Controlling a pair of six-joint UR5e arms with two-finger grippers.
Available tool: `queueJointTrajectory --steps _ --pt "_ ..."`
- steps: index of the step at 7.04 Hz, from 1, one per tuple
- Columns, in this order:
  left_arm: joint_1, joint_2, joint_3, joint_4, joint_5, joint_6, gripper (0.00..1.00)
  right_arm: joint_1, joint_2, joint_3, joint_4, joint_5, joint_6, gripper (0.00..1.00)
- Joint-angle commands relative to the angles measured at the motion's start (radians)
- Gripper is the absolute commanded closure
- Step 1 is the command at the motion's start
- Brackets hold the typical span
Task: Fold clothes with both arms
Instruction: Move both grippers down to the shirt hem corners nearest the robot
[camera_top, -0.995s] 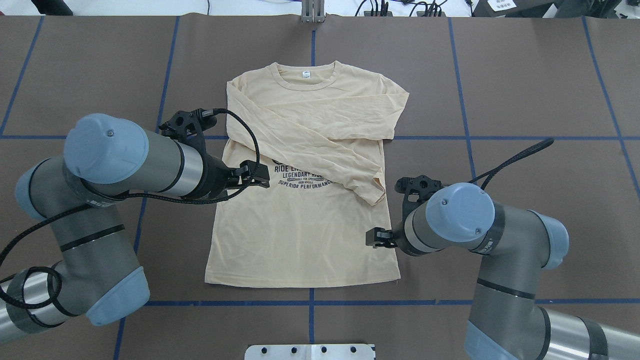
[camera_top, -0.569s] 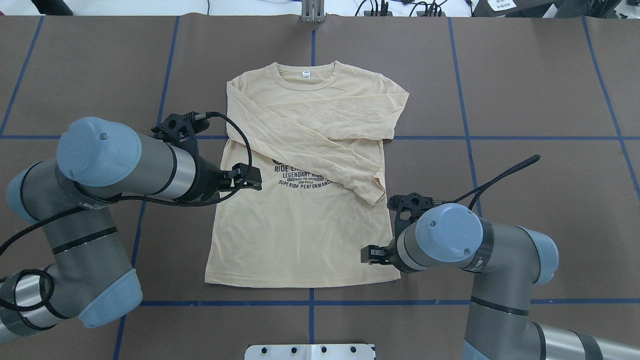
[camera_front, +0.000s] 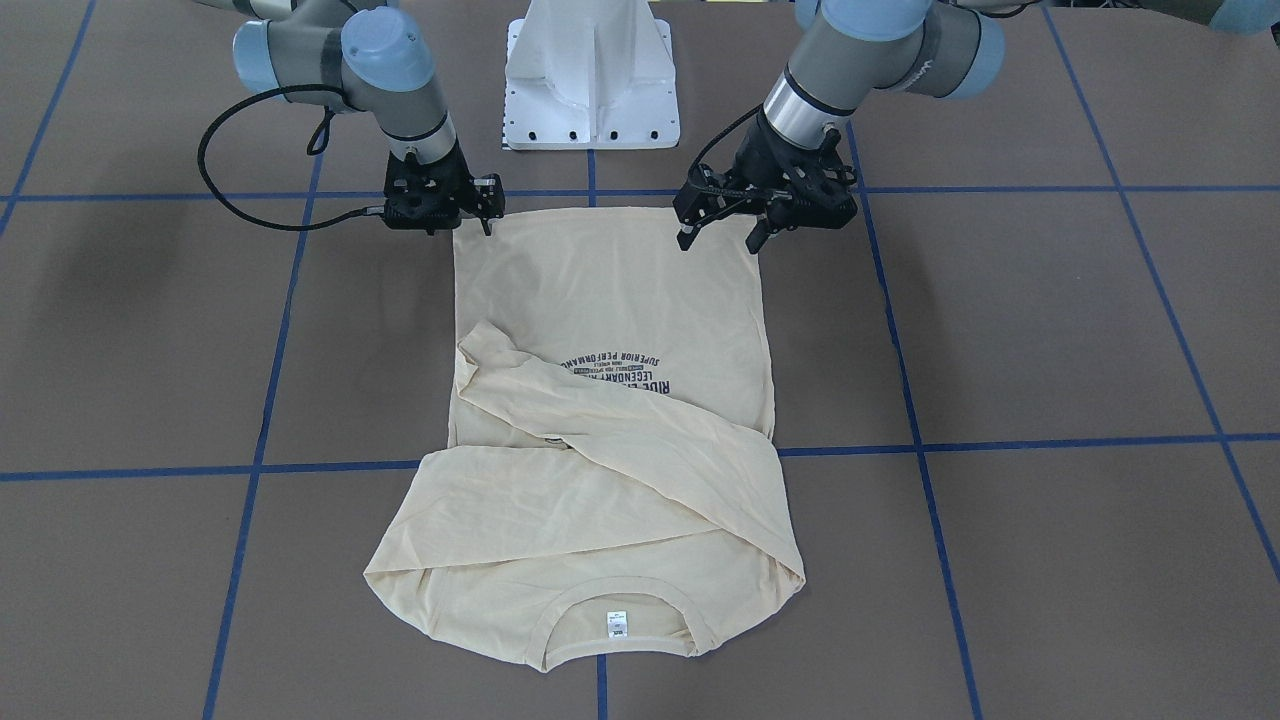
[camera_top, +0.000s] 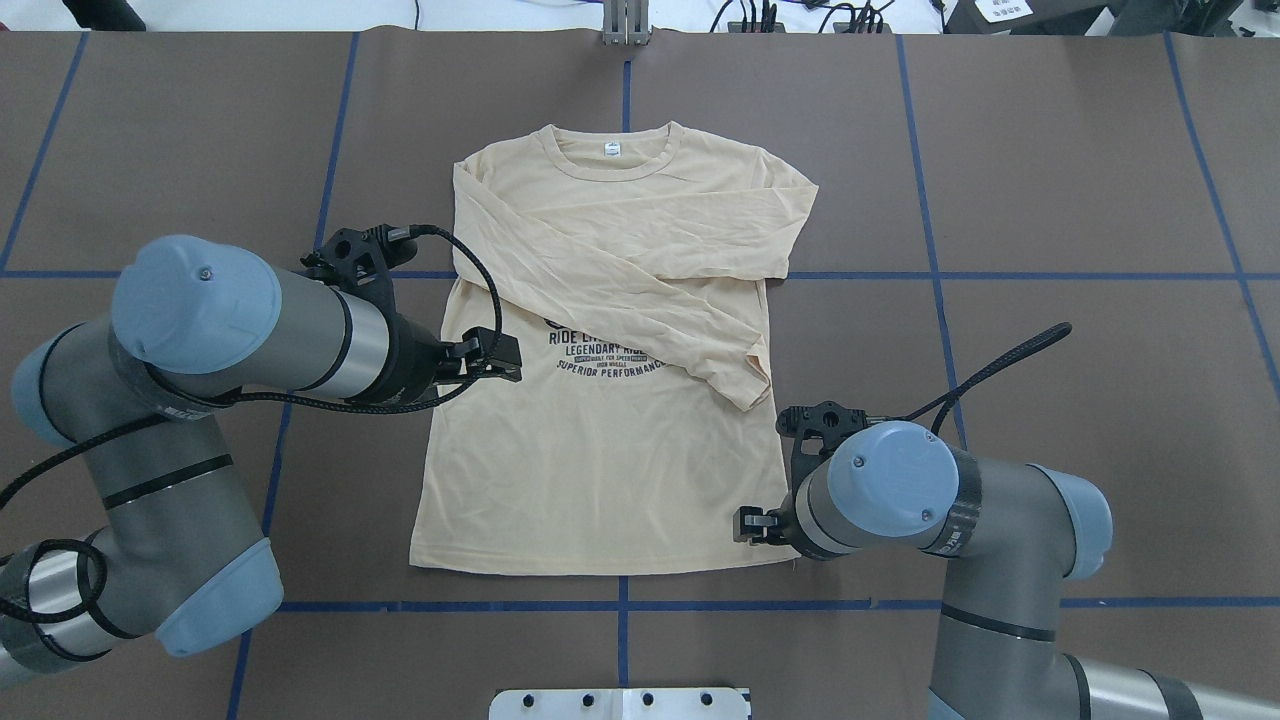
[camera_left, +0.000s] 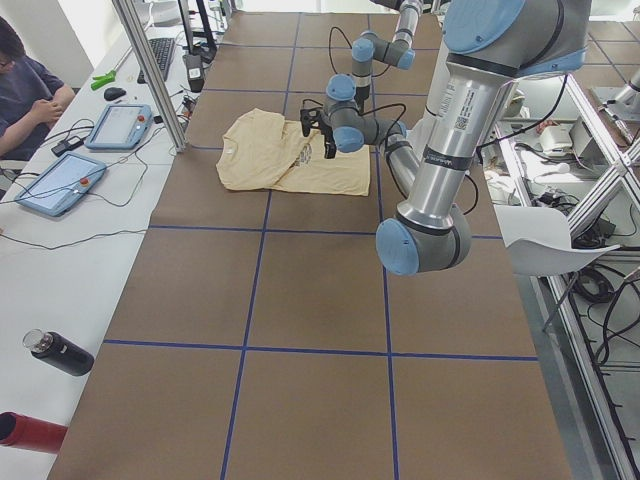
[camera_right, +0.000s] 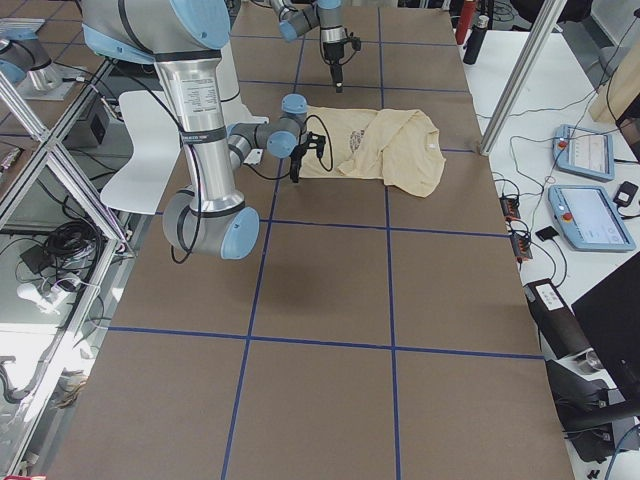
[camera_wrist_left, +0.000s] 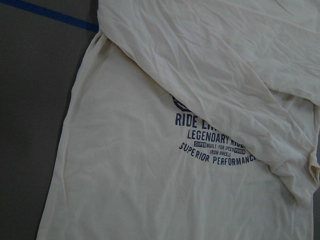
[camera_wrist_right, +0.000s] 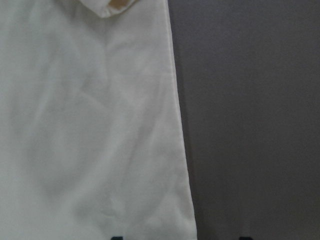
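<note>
The cream-yellow long-sleeved shirt (camera_top: 600, 470) lies flat and face up, both sleeves crossed over the chest, collar and white label (camera_top: 612, 149) on the far side. Its navy print (camera_wrist_left: 215, 145) shows partly under one sleeve. My left gripper (camera_top: 505, 357) hovers open above the shirt's left side beside the print; its spread fingers (camera_front: 683, 240) show in the front-facing view. My right gripper (camera_top: 745, 523) is low over the shirt's right edge near the hem corner, open. In the right wrist view only its two fingertips (camera_wrist_right: 116, 238) show, wide apart, over the shirt's edge (camera_wrist_right: 180, 150).
Blue tape lines (camera_top: 930, 275) divide the brown table cover into squares. The white pedestal base (camera_front: 592, 75) stands at the robot's side just behind the hem. A person (camera_left: 25, 85) sits at a side desk with tablets (camera_left: 120, 125); a dark bottle (camera_left: 60, 352) lies there.
My right gripper has moved down along the shirt's right edge toward the hem corner. My left gripper drew back slightly toward the shirt's left edge, then held. The shirt has not moved.
</note>
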Motion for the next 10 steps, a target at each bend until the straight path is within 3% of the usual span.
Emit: queueJointTrajectory --steps 1,3,4,6,10 --pt "0.0 0.0 0.0 -0.001 0.0 0.0 0.01 -0.003 0.004 -0.002 0.0 0.002 0.0 0.47" --pt "0.0 0.0 0.002 -0.001 0.0 0.0 0.01 -0.001 0.007 0.004 0.0 0.031 0.0 0.88" --pt "0.0 0.002 0.003 -0.001 0.0 0.0 0.01 -0.003 0.004 0.004 0.0 0.031 0.0 1.0" --pt "0.0 0.003 0.006 0.001 0.002 -0.002 0.01 -0.001 0.001 0.01 0.0 0.031 0.0 1.0" --pt "0.061 0.152 -0.043 0.016 0.009 -0.093 0.01 0.011 -0.001 0.067 0.002 0.029 0.0 1.0"
